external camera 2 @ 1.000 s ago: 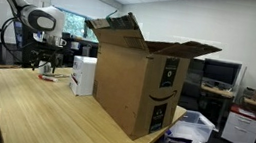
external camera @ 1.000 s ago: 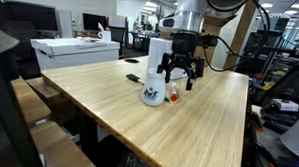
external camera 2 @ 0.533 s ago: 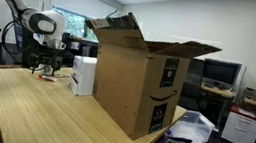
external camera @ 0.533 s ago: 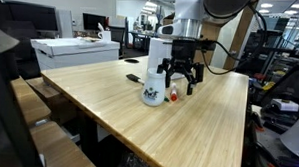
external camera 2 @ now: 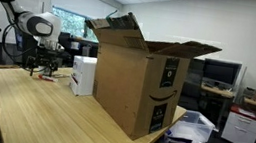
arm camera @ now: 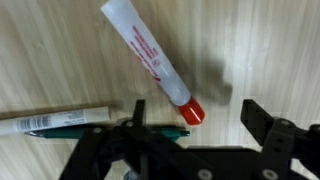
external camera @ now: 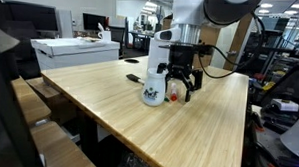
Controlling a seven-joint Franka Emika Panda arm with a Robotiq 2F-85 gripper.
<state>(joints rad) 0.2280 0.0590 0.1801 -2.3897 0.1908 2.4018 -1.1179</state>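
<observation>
In the wrist view a white tube (arm camera: 145,48) with red print and a red cap (arm camera: 192,112) lies slanted on the wooden table (arm camera: 60,60). My gripper (arm camera: 200,120) is open, and the red cap sits between its two black fingers without touching either. A white pen and a teal one (arm camera: 60,122) lie at the lower left by the left finger. In an exterior view the gripper (external camera: 179,85) hangs low over the table beside a white bottle (external camera: 152,86), with the tube (external camera: 174,94) under it. In an exterior view the gripper (external camera 2: 41,65) is far off and small.
A dark marker (external camera: 135,78) lies behind the bottle. A white box (external camera: 76,51) sits at the table's far end. A large open cardboard box (external camera 2: 137,78) and a small white box (external camera 2: 83,75) stand on the table. Office desks and monitors surround it.
The gripper has come down and shifted slightly left, closer to the bottle and the tube. Its jaws stay wide apart.
</observation>
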